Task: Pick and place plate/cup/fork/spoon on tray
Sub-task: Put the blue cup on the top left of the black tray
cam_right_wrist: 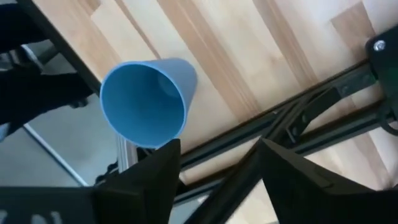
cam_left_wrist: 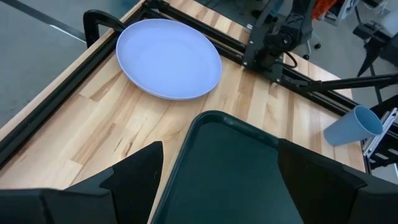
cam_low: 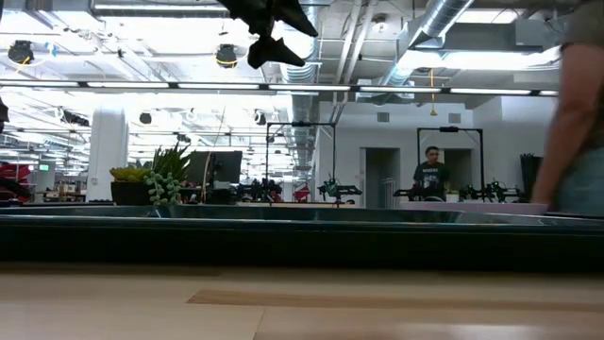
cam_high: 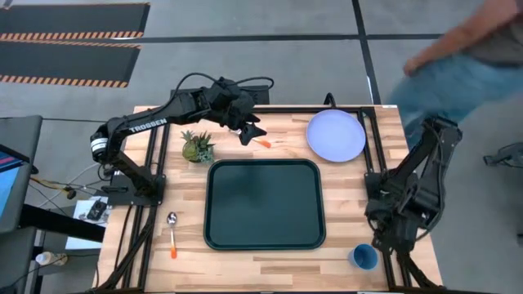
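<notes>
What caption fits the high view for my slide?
Empty tray at centre; left gripper open above the fork, plate, cup and spoon still outside.

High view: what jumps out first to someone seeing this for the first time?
The large dark green rectangular tray lies bare in the middle of the wooden table, with the round lavender-blue plate off its far right corner. The left end effector hovers open beyond the tray's far edge, above the orange-handled fork. The small blue cup stands at the near right corner, beside the right arm.
</notes>
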